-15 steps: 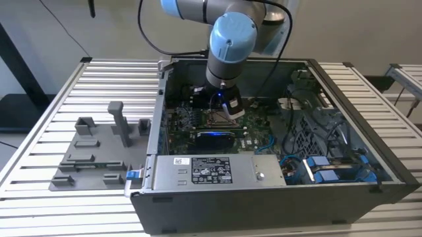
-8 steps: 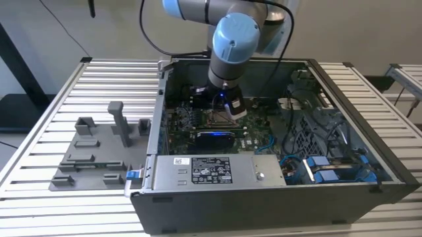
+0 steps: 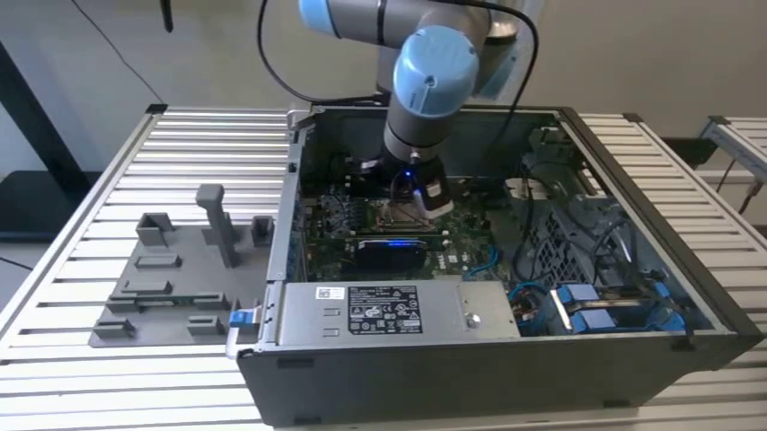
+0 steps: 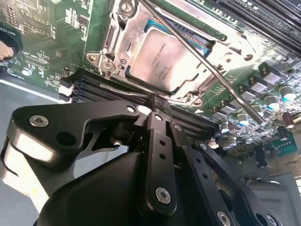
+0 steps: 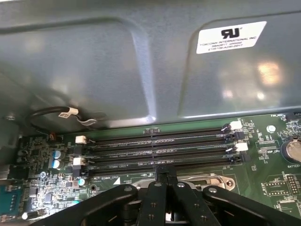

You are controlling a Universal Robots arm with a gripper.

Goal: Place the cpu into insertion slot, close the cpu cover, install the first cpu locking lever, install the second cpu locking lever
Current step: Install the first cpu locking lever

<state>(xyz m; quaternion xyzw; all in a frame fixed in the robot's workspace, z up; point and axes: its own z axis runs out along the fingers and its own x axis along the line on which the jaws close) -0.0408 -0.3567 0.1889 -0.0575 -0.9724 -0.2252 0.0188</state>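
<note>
The cpu (image 4: 160,59) lies flat in the insertion slot (image 4: 104,60) on the green board, and the silver cpu cover (image 4: 200,79) is down around it. One thin locking lever (image 4: 221,80) runs slantwise across the cover. Another lever (image 4: 121,88) lies along the slot's edge beside the memory slots (image 5: 160,150). My black gripper (image 4: 154,104) is shut, its tip right at that edge of the slot and by the end of the second lever. In the exterior view the gripper (image 3: 414,205) reaches down into the open computer case over the slot (image 3: 396,215).
The case's grey wall (image 5: 117,70) rises close behind the memory slots. A power supply (image 3: 383,310) fills the case front, with blue cables (image 3: 587,310) at the exterior view's right. A grey fixture tray (image 3: 168,287) with upright posts sits on the slatted table at the left.
</note>
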